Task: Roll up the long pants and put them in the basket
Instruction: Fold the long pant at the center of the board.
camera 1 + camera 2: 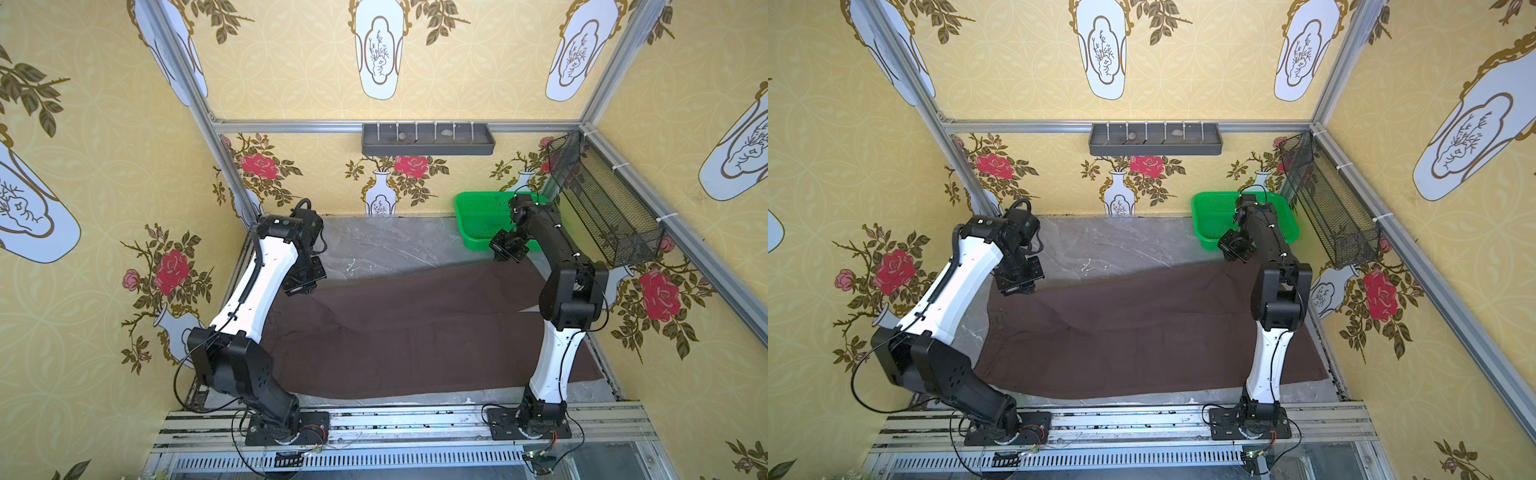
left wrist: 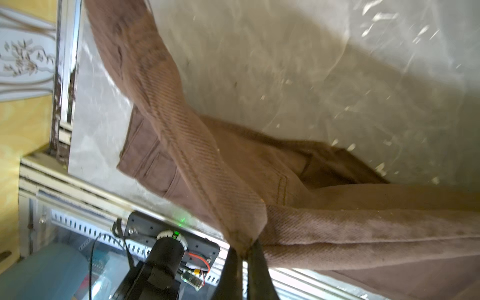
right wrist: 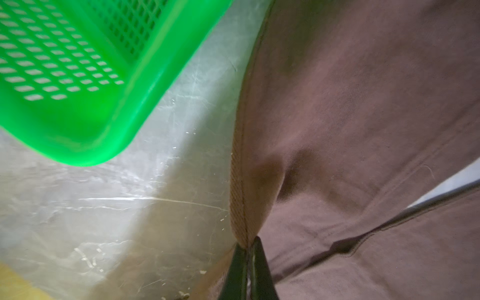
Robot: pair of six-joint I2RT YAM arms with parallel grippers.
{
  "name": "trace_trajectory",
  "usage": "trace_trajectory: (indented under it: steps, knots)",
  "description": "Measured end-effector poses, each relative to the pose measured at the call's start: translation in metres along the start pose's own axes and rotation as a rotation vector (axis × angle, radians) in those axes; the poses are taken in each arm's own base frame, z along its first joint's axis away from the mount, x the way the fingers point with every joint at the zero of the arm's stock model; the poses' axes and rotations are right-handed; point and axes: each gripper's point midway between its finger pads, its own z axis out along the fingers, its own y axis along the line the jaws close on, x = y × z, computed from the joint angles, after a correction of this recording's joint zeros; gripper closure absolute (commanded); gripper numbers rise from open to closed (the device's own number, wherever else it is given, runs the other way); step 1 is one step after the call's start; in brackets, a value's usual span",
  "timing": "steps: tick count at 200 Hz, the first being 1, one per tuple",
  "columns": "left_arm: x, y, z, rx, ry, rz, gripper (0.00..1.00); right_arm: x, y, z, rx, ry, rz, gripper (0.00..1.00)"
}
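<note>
Here the long pants [image 1: 415, 332] lie spread flat across the grey table [image 1: 395, 245], stretching sideways between the two arms. The left gripper [image 2: 245, 250] is pinched tight on a lifted fold of fabric at the pants' far left corner. The right gripper [image 3: 250, 244] is clamped on the stitched edge at the far right corner, near the green basket [image 3: 78, 124].
</note>
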Motion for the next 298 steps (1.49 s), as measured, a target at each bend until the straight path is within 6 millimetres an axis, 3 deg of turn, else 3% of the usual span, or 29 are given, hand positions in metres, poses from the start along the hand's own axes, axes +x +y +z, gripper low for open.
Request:
trace_trajectory:
  steps: [40,76,96,143,181,198,224,298]
  knots:
    - [-0.073,-0.039,0.013,0.039,-0.054,-0.006,1.00,-0.009,-0.020,-0.003,-0.019,0.028,0.041,1.00]
    - [-0.120,-0.071,0.034,0.072,-0.086,0.009,1.00,-0.018,-0.021,-0.005,-0.047,0.027,0.037,1.00]
    - [-0.127,-0.071,0.048,0.079,-0.059,-0.002,1.00,-0.020,-0.018,-0.007,-0.070,0.032,0.018,1.00]
    - [-0.139,-0.048,0.074,0.107,0.005,-0.066,1.00,-0.023,-0.004,-0.007,-0.130,0.059,-0.023,1.00]
    - [-0.154,-0.046,0.061,0.181,-0.030,-0.103,1.00,-0.035,0.015,-0.019,-0.195,0.040,-0.046,1.00]
    - [-0.150,-0.045,0.051,0.199,-0.039,-0.104,1.00,-0.033,0.013,-0.026,-0.199,0.036,-0.051,1.00]
    - [-0.121,-0.030,0.043,0.178,-0.008,-0.100,1.00,-0.010,-0.005,-0.037,-0.175,0.059,-0.064,1.00]
    - [0.002,0.041,0.028,0.072,0.064,-0.091,1.00,0.082,-0.075,-0.064,-0.086,0.146,-0.082,1.00]
